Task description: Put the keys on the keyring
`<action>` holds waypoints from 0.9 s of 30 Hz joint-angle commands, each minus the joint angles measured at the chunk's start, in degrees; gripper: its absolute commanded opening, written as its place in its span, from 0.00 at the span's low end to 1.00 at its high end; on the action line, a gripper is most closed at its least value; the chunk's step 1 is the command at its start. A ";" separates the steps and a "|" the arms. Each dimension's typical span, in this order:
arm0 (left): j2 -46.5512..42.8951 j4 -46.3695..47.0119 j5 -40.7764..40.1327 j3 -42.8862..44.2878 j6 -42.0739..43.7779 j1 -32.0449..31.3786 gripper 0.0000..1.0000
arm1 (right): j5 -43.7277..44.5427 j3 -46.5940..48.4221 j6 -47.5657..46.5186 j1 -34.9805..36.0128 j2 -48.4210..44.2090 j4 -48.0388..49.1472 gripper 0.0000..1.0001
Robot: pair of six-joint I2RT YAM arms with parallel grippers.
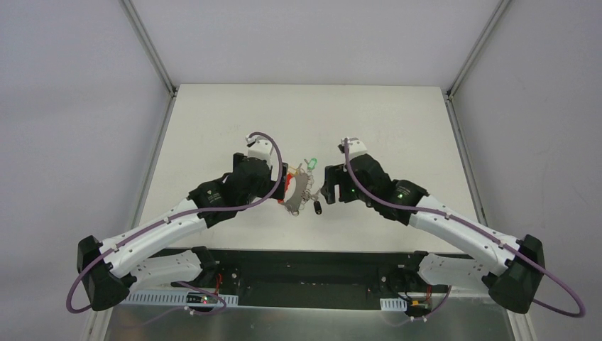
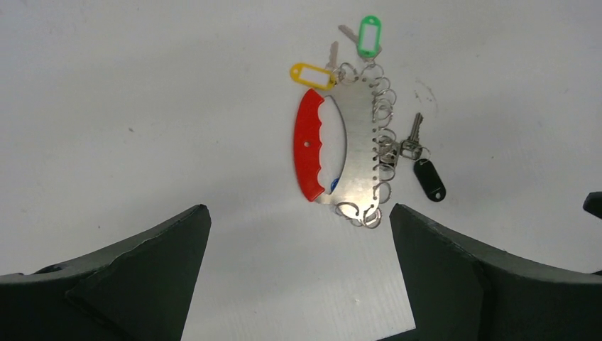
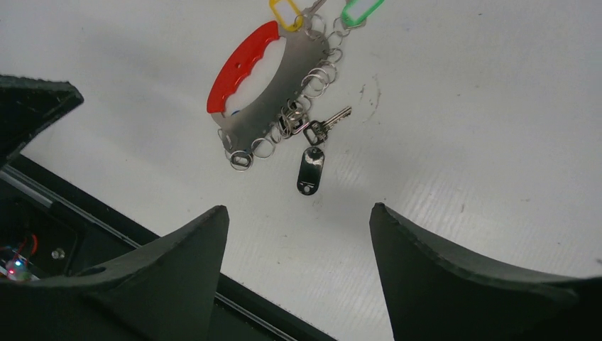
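Observation:
The keyring (image 2: pixel 355 142) is a flat silvery plate with a curved red grip (image 2: pixel 310 145) and several small wire rings along one edge; it lies mid-table (image 1: pixel 298 190). A yellow-tagged key (image 2: pixel 312 75) and a green-tagged key (image 2: pixel 369 35) lie at its far end. A black-tagged key (image 2: pixel 429 180) touches the middle rings; I cannot tell if it is linked. A bit of blue shows under the plate. My left gripper (image 2: pixel 299 209) is open just short of the plate. My right gripper (image 3: pixel 299 207) is open and empty, close to the black tag (image 3: pixel 310 170).
The table's black front rail (image 3: pixel 85 220) runs along the table's near edge. The left arm's finger (image 3: pixel 28 106) shows at the left of the right wrist view. Grey walls enclose the white table (image 1: pixel 397 121) at the back and sides.

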 commanded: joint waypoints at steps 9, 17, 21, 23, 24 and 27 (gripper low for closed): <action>-9.68 2.28 -2.56 -12.39 -10.29 9.00 0.91 | -3.36 -3.25 0.32 3.19 13.61 15.56 0.48; -11.81 4.33 -0.17 -15.50 -11.35 10.40 0.89 | -6.36 -2.68 1.69 4.00 22.36 20.18 0.47; -11.88 4.91 0.64 -15.69 -11.44 10.49 0.88 | -6.55 -2.94 2.01 4.54 25.12 22.39 0.45; -11.85 5.25 1.07 -15.83 -11.42 10.54 0.87 | -5.79 -3.10 2.42 4.53 25.92 22.80 0.44; -11.80 5.31 1.25 -15.87 -11.44 10.49 0.87 | -5.20 -3.17 2.74 4.54 26.46 24.01 0.43; -11.84 5.69 1.71 -16.08 -11.50 10.50 0.88 | -4.13 -2.50 3.46 4.48 28.23 24.61 0.40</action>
